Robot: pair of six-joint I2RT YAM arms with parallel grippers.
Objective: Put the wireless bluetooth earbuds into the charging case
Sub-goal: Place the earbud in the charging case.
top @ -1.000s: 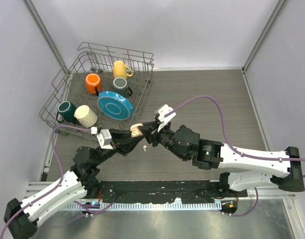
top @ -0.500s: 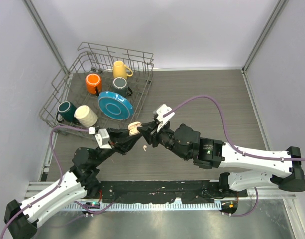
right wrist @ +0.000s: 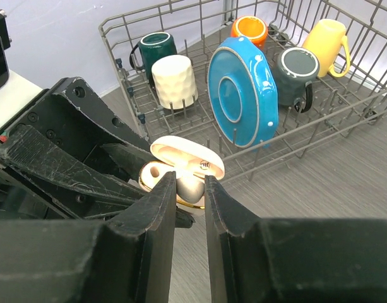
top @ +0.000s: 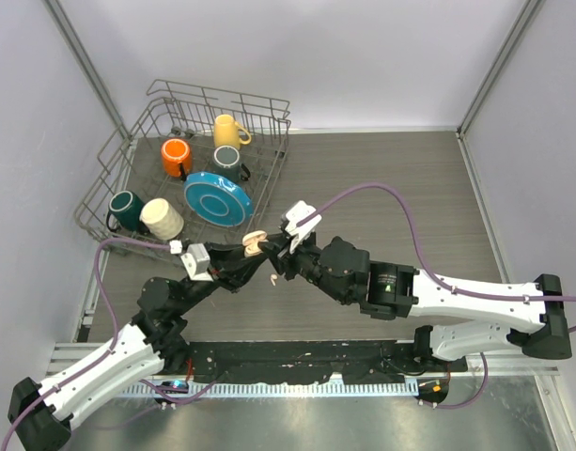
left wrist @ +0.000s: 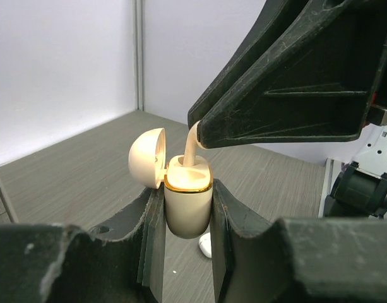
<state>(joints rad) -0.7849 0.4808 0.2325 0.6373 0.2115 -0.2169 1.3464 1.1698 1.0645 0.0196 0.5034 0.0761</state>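
The left gripper (left wrist: 187, 211) is clamped on the open case (left wrist: 188, 189); an earbud (left wrist: 192, 150) pinched by the right gripper (right wrist: 190, 184) is partly seated; a second earbud (left wrist: 206, 245) waits below.

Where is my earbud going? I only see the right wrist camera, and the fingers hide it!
Observer: The left wrist view shows it: the right gripper pinches the earbud, its lower end in the open charging case.
Operator: What holds the case up?
Observer: The left gripper squeezes it upright between its fingers.
Operator: Any earbuds left?
Observer: One spare earbud lies on the table below the case.
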